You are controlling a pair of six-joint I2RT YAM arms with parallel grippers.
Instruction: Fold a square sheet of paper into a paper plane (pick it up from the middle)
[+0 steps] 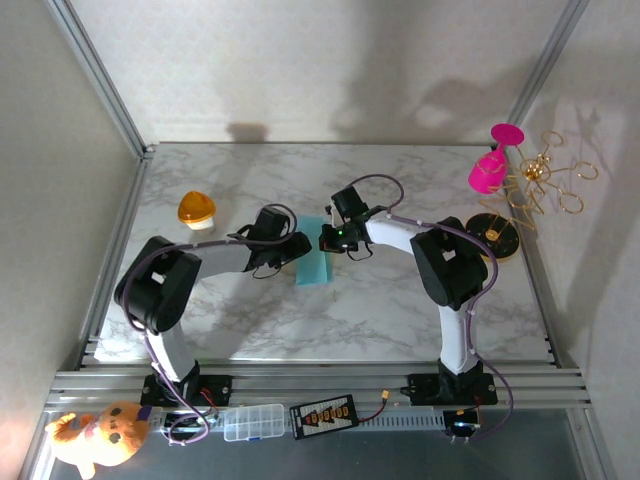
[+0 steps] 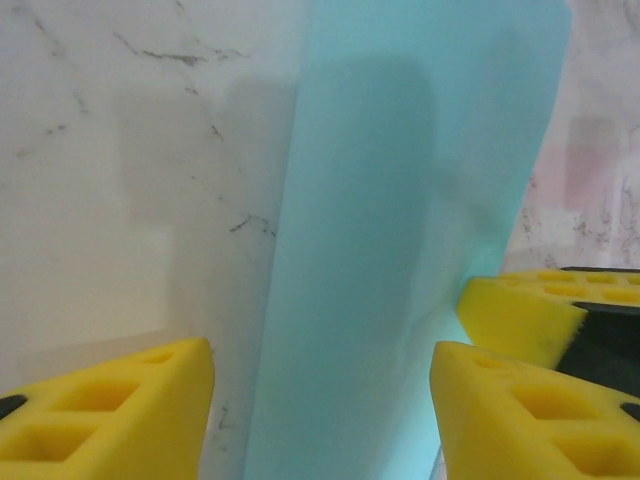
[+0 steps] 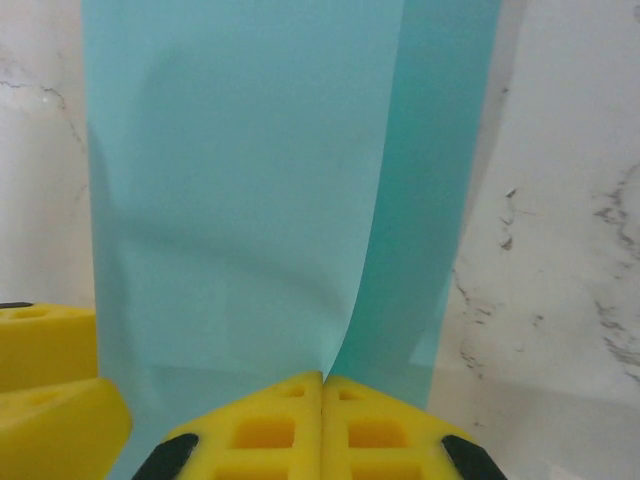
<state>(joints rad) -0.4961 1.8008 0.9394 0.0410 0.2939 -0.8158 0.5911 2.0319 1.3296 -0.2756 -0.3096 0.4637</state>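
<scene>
Top external: at the near rail sit a plush toy [image 1: 100, 432], a clear plastic box [image 1: 253, 421] and a black board [image 1: 323, 414] with orange labels too small to read. At mid-tabletop [image 1: 400, 300] both arms meet at the teal square sheet of paper [image 1: 317, 265]. Left wrist: left gripper [image 2: 320, 395] has its pads apart, straddling the sheet. Right wrist: right gripper [image 3: 322, 385] is pressed together, pinching the sheet's free upper-layer edge. Far left is an orange dome [image 1: 197, 210]; far right, a pink goblet [image 1: 495, 160].
</scene>
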